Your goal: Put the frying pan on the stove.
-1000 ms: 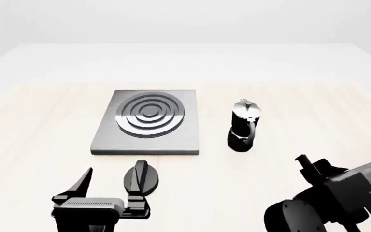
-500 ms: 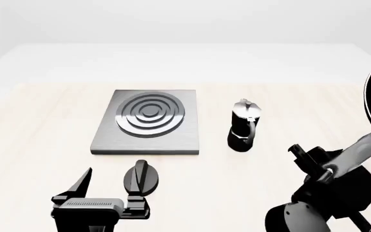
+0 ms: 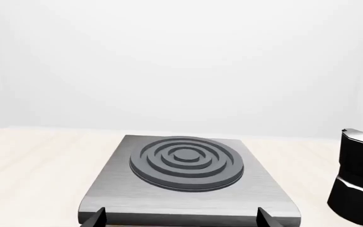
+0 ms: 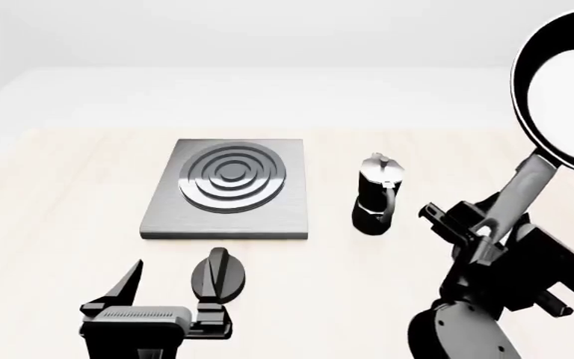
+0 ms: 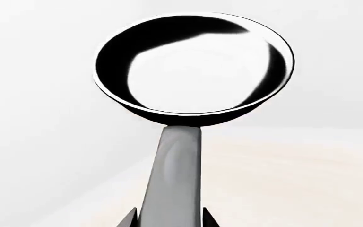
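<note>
The right end effector [image 4: 486,238] clamps the frying pan [image 4: 564,97] by its handle, holding it in the air well right of the stove [image 4: 229,188]; the left end effector [image 4: 167,288] gapes wide just before the stove.

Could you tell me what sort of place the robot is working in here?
Probably a simulated kitchen worktop, bare and white-walled. On the pale wood table sit a stove with a ring burner, its knob and a moka pot, while the right gripper holds a frying pan in the air.
</note>
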Controlling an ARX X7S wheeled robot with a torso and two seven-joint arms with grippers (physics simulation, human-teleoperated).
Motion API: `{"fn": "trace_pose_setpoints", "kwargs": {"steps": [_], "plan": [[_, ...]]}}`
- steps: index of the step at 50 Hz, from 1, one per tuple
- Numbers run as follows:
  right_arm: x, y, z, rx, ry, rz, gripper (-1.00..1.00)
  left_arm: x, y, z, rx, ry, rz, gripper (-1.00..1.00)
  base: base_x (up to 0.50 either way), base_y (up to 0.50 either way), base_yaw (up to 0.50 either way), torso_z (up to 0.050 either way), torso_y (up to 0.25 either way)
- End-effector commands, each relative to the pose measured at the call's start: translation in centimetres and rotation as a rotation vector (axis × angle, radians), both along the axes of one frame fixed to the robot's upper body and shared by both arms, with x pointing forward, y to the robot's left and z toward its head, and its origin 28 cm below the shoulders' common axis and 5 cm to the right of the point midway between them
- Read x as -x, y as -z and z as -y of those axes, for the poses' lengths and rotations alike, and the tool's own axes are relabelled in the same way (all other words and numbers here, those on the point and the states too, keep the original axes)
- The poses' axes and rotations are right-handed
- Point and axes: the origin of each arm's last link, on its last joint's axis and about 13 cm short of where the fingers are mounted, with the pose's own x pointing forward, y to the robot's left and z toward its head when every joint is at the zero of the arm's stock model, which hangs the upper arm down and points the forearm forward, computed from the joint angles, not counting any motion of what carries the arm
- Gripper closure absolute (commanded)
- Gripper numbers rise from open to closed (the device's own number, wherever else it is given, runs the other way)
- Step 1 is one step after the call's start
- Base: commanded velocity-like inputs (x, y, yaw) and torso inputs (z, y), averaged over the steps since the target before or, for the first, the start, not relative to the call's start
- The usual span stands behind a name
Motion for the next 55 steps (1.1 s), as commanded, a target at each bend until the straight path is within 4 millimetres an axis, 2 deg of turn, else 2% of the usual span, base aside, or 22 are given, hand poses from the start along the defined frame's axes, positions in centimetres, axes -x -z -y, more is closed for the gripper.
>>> {"fn": "trace_pose_setpoints", "kwargs": {"steps": [1, 7, 33, 40, 55], "plan": [[-0.5, -1.0, -0.3, 0.078, -0.123, 0.084, 1.00, 0.0, 0.0, 0.0, 0.001, -0.002, 0.000, -1.00, 0.00, 0.00, 0.00, 0.000, 0.010], [-0.5, -1.0, -0.5, 0.118, -0.224, 0.080, 1.00, 0.0, 0.0, 0.0, 0.000, -0.003, 0.001, -1.00, 0.00, 0.00, 0.00, 0.000, 0.002], [-0.1, -0.4, -1.3, 0.220, -0.411, 0.032, 1.00, 0.0, -0.2, -0.1, 0.001, -0.004, 0.005, -1.00, 0.00, 0.00, 0.00, 0.001, 0.002], [0.2, -0.8, -1.5, 0.284, -0.532, 0.053, 1.00, -0.1, 0.0, 0.0, -0.002, -0.002, 0.002, -1.00, 0.00, 0.00, 0.00, 0.000, 0.003], [0.2, -1.0, -2.1, 0.376, -0.719, -0.022, 1.00, -0.1, 0.1, 0.1, -0.003, -0.001, 0.000, -1.00, 0.00, 0.00, 0.00, 0.001, 0.001]]}}
